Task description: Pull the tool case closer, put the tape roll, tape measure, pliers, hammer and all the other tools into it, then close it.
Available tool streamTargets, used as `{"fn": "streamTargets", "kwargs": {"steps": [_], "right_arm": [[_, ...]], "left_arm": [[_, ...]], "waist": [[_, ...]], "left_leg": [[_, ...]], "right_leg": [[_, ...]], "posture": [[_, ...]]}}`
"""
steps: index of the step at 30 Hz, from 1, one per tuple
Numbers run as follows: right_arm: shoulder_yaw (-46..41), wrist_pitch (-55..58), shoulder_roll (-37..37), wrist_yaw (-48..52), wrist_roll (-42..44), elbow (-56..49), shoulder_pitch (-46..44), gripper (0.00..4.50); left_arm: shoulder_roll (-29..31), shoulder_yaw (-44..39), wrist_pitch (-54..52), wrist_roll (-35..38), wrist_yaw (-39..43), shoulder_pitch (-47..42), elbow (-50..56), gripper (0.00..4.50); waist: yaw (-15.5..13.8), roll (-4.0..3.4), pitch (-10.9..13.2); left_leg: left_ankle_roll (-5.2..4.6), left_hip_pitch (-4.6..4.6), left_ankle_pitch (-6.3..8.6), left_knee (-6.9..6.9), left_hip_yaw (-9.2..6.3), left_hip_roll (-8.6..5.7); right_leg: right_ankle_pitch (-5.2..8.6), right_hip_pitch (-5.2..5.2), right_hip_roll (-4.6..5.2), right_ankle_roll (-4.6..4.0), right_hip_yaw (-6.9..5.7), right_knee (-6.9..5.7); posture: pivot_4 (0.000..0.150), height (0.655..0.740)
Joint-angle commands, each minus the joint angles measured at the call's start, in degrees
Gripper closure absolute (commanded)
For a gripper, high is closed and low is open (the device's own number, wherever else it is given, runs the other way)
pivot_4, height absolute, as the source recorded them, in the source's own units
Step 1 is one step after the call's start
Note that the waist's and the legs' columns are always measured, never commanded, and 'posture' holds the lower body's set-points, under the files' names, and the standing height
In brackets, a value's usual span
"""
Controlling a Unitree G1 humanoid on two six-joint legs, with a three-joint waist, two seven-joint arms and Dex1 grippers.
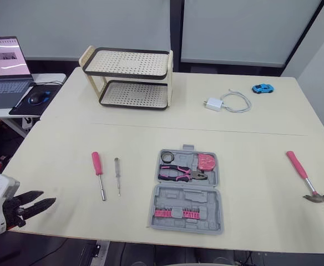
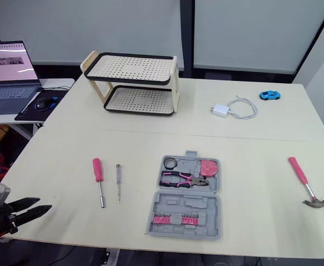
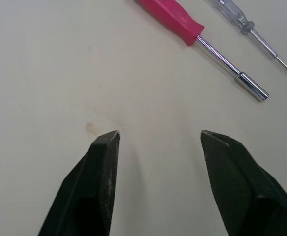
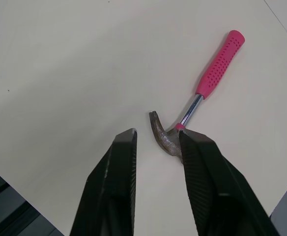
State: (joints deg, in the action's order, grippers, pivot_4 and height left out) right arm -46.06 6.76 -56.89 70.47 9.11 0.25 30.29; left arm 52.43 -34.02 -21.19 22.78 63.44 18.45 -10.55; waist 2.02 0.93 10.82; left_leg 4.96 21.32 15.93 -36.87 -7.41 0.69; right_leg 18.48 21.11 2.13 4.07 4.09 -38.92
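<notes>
Pale beige table (image 1: 251,166) with grey blinds behind it. Upper left of the frame there's a laptop (image 1: 4,72) with a mouse (image 1: 35,98) on a side desk. Lower left corner, the left gripper (image 1: 46,199) sits low over bare tabletop, jaws spread wide, nothing between them. Just right of it are a pink-handled screwdriver (image 1: 99,173) and a skinny clear one (image 1: 117,174), lying side by side but apart.

Top middle, a two-tier rack (image 1: 130,77). Bottom middle, the tool case (image 1: 187,197) lies flat open near the front edge. The tape roll (image 1: 168,156), pliers (image 1: 181,175) and pink tape measure (image 1: 207,162) sit in its far half, plus a row of pink bits in the near half.

Upper right, a white charger (image 1: 213,104) with its cable and a blue toy car (image 1: 263,88). Far right, the hammer (image 1: 305,176) is on the table, well away from the case. The right gripper (image 4: 158,133) hangs over the hammer's head with jaws moderately apart, gripping nothing. The head's right by one finger, can't tell if touching.
</notes>
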Motion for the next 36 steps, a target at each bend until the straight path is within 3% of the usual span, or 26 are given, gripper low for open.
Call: {"fn": "streamTargets", "kwargs": {"steps": [1,3,6,9,23,29,36], "right_arm": [[-1.67,0.30,-1.54,0.24,0.75,1.55,-0.13,2.09],[-1.61,0.07,-1.80,0.12,0.59,2.48,-0.23,1.66],[-1.46,0.11,-2.15,0.08,0.65,3.15,-0.30,1.01],[-1.32,0.08,-2.14,-0.21,0.75,3.13,-0.60,0.06],[1.01,2.06,-1.45,-1.66,2.85,-3.14,-4.00,0.02],[9.30,10.05,-3.21,-2.16,9.58,-17.78,-12.72,0.02],[21.66,19.21,-5.68,-2.19,17.85,-27.53,-25.20,0.02]], "left_arm": [[-0.33,-2.15,-0.65,1.54,-0.18,1.29,2.84,0.44],[-0.44,-1.93,-0.84,1.78,-0.17,1.79,3.76,0.00],[-0.74,-1.82,-1.33,2.35,-0.57,2.12,4.85,0.00],[-1.15,-1.68,-1.44,2.49,-1.01,2.39,5.50,0.00],[-2.72,-1.71,-2.36,2.96,-2.78,3.32,7.33,0.00],[-4.39,-2.40,-3.99,4.08,-4.76,4.45,10.05,0.00],[-8.45,-3.59,-7.65,6.58,-9.01,6.82,17.08,0.00]], "waist": [[0.00,0.03,-0.01],[-0.01,0.03,-0.01],[-0.02,0.02,-0.01],[-0.02,0.02,-0.02],[0.03,0.01,-0.02],[0.49,0.01,-0.02],[0.13,0.03,-0.03]], "left_leg": [[0.00,-0.01,0.00,0.00,0.00,0.00],[0.01,0.00,0.00,0.00,0.03,0.01],[0.01,0.00,0.00,0.03,0.02,0.00],[0.01,0.00,0.00,0.03,0.03,0.00],[0.01,-0.05,0.00,0.02,0.05,0.01],[0.00,-0.14,0.00,0.00,0.12,0.06],[0.01,-0.07,0.01,-0.01,0.03,0.05]], "right_leg": [[0.00,0.00,0.00,0.00,0.00,0.00],[0.00,0.00,0.00,0.00,0.02,0.00],[0.00,0.01,0.01,-0.01,0.01,0.00],[0.00,0.01,0.01,-0.01,0.02,0.00],[0.00,0.00,0.01,-0.01,0.03,-0.02],[-0.01,-0.04,0.01,-0.01,0.06,-0.06],[-0.02,-0.03,0.02,0.00,0.02,-0.04]], "posture": [[0.150,0.7350],[0.150,0.7350],[0.150,0.7350],[0.150,0.7350],[0.150,0.7350],[0.150,0.7350],[0.150,0.7350]]}}
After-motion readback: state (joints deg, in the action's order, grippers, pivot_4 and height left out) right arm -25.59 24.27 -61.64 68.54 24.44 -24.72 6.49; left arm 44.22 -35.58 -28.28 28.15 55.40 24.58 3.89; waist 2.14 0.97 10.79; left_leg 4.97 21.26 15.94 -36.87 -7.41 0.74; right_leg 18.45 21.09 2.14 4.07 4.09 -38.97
